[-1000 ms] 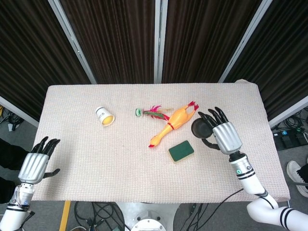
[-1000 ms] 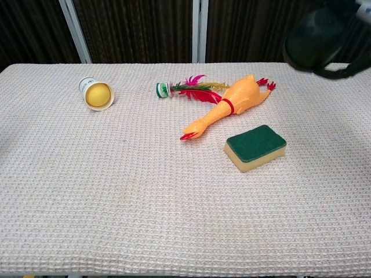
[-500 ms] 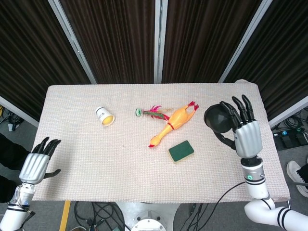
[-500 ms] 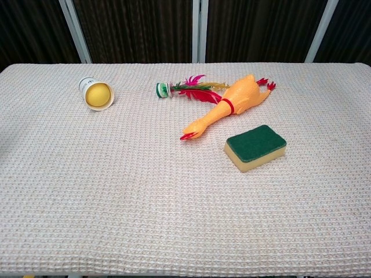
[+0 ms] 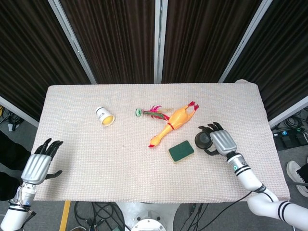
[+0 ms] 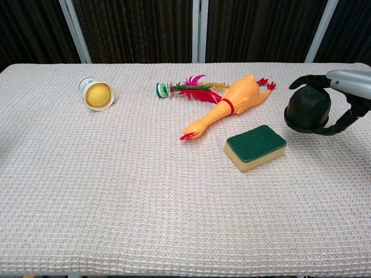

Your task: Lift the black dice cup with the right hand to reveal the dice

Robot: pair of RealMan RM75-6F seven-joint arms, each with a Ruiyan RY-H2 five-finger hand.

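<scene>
Here, one black dice cup point(image 6: 307, 110), right robot hand point(image 6: 342, 98) gripping

table point(image 5: 86, 178): beige waffle-weave cover | wall: dark pleated curtains point(image 5: 115, 38), grey metal posts point(image 5: 72, 41) | floor: grey, cables point(image 5: 103, 211)

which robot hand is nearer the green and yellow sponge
The right robot hand: it grips the black dice cup just right of the green and yellow sponge. The left robot hand hangs off the table's far left edge.
</scene>
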